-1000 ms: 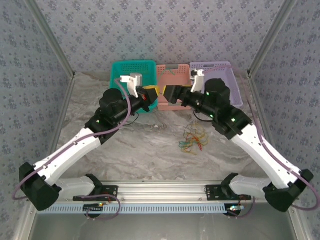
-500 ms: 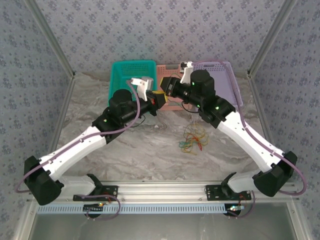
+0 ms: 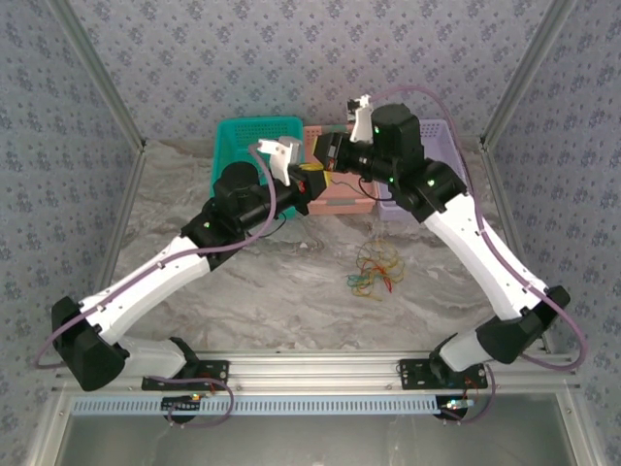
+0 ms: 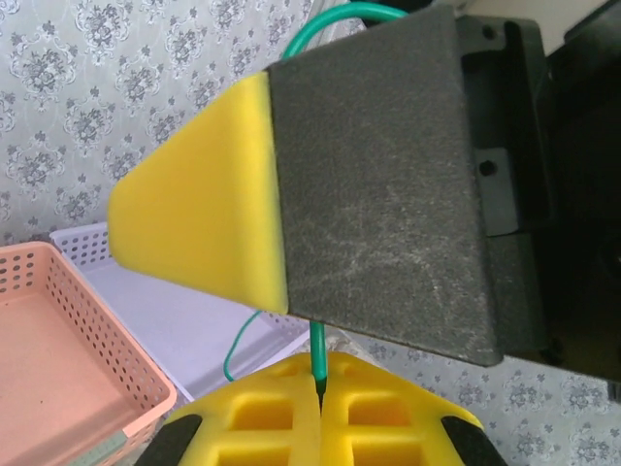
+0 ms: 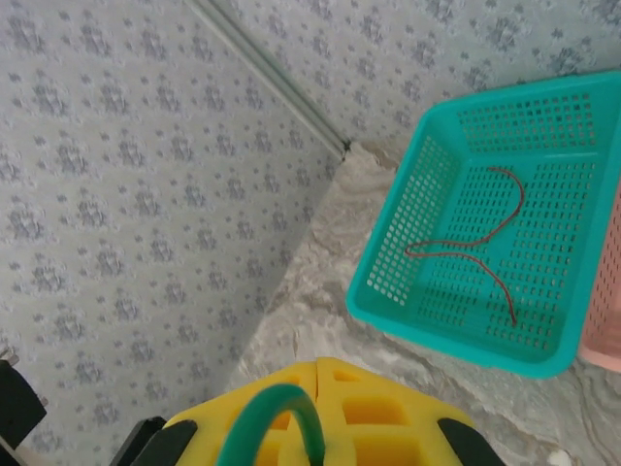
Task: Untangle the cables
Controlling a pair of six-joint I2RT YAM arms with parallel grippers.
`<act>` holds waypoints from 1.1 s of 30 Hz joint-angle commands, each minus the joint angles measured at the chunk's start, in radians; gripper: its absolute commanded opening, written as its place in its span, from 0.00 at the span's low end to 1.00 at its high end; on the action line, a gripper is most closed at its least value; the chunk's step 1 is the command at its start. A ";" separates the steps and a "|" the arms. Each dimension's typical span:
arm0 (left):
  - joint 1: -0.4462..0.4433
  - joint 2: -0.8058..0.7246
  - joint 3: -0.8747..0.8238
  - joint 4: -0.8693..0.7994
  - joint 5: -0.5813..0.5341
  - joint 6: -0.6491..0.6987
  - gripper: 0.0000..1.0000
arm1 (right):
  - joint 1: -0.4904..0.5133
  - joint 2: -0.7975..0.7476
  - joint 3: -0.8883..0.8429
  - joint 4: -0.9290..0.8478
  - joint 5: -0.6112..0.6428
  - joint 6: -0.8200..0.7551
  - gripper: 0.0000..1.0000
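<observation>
Nearest, on the veined marble table (image 3: 291, 282), we see a small tangle of thin cables (image 3: 374, 272); farther, the left gripper (image 4: 318, 383) and the right gripper (image 5: 316, 374), blocky yellow fingers (image 4: 281, 379) pressed together, both pinch one green cable (image 4: 316, 349), and behind, a thin brown cable (image 5: 441, 253) curls in the perforated teal basket (image 5: 388, 262).

top external: looking down from above-behind over the whole bench (image 3: 291, 282) | left wrist: facing the pink basket (image 4: 58, 359) close-up, lower left | right wrist: overlooking the teal basket (image 5: 388, 291), right side | sharing: both baskets appearing in top view
</observation>
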 commanded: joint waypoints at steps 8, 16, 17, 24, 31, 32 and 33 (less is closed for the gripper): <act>-0.015 -0.001 -0.043 -0.110 0.074 -0.043 0.00 | -0.039 -0.037 0.096 -0.128 -0.052 -0.206 0.54; 0.048 -0.037 -0.045 -0.112 0.108 -0.169 0.00 | -0.098 -0.437 -0.361 0.132 0.001 -0.280 0.72; 0.054 -0.040 -0.041 -0.117 0.113 -0.182 0.00 | -0.098 -0.473 -0.418 0.152 -0.011 -0.313 0.71; 0.076 -0.033 0.035 -0.198 0.155 -0.251 0.00 | -0.031 -0.521 -0.670 0.294 -0.028 -0.543 0.72; 0.078 -0.011 0.101 -0.271 0.182 -0.268 0.00 | 0.084 -0.403 -0.687 0.318 0.065 -0.741 0.74; 0.078 -0.009 0.102 -0.276 0.182 -0.270 0.00 | 0.092 -0.386 -0.652 0.318 0.074 -0.750 0.74; 0.078 -0.007 0.104 -0.280 0.186 -0.271 0.00 | 0.096 -0.370 -0.639 0.316 0.077 -0.755 0.72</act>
